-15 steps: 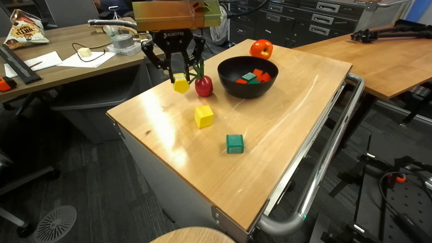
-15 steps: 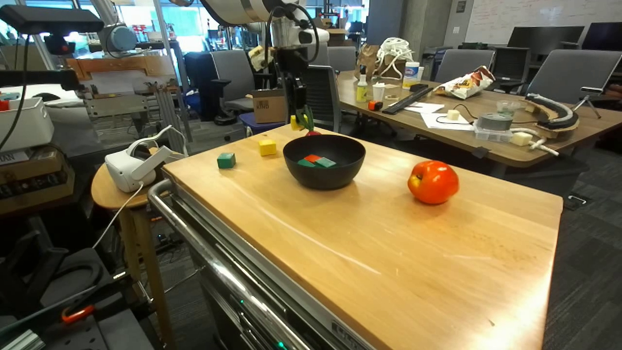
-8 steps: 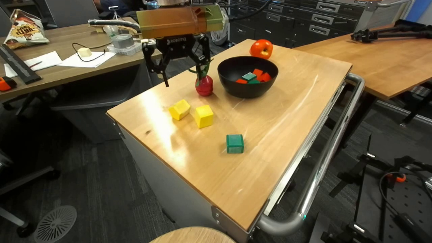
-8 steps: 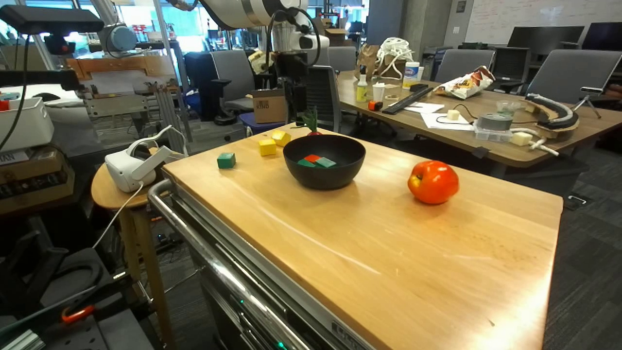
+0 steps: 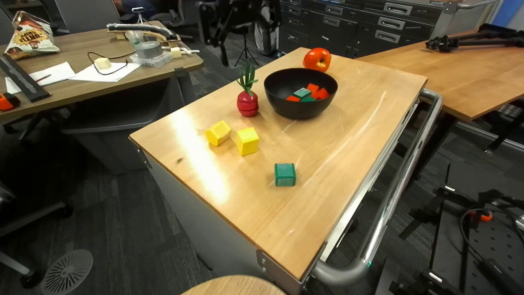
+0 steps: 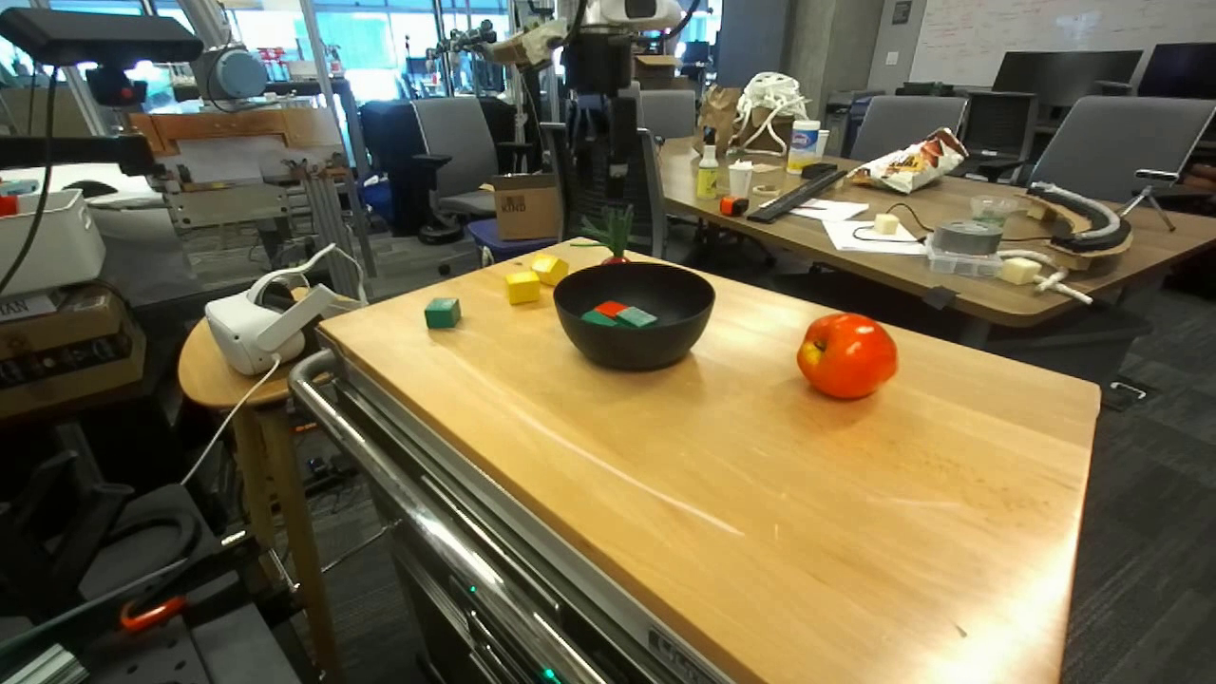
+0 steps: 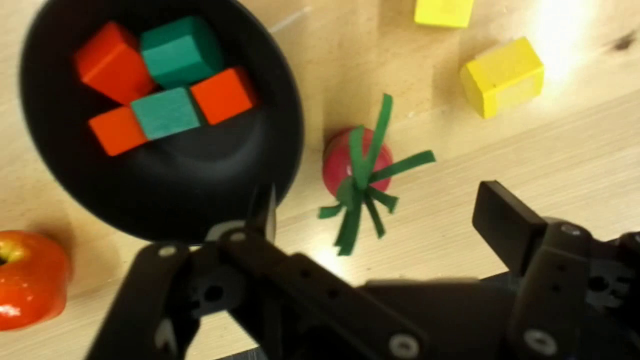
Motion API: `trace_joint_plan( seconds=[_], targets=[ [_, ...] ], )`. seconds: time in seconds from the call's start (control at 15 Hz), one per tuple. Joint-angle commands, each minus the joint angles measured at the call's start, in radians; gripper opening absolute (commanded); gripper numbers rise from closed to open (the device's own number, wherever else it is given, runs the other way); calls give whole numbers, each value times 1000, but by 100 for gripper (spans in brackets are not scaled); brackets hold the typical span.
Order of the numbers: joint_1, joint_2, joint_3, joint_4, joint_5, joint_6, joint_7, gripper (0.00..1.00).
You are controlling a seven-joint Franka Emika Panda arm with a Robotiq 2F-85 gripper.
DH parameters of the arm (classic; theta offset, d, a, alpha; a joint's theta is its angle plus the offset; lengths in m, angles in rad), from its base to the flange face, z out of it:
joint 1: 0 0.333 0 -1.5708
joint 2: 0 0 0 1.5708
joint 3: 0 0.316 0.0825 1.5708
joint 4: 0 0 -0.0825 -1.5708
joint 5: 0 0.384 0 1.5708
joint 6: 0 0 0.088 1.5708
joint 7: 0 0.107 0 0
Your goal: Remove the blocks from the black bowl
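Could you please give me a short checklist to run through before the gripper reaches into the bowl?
1. Gripper open and unloaded: ok, jaws apart, nothing held.
2. Black bowl upright: ok.
3. Bowl contents visible: ok, three red-orange blocks and two green blocks show.
4. Gripper lined up with those blocks: not ok; the wrist view shows them to one side, the radish-like toy between the jaws.
5. Bowl's sides free of loose blocks: ok, two yellow blocks and one green block sit apart.
6. Gripper's clearance above the radish-like toy: ok, the jaws are above its leaves.
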Motion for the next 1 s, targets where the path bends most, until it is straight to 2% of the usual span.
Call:
trace_joint_plan(
  seconds=[0.0,0.07,0.13,0.27,0.47,0.6,0.93],
  targets=[
    [-95,-121,5,-47,106,-132,-270,100],
    [-116,-125,-4,-33,132,-183,-310,100],
    [-76,-78,-6,-8,80,-130,-211,100],
    [-114,-105,-12,-12,109,-174,-281,100],
    [-118,-107,-10,-19,113,-176,-297,100],
    [-119,-119,-19,-51,98,-96,-283,100],
    [-161,-130,-62,-122,125,-69,-264,100]
  ],
)
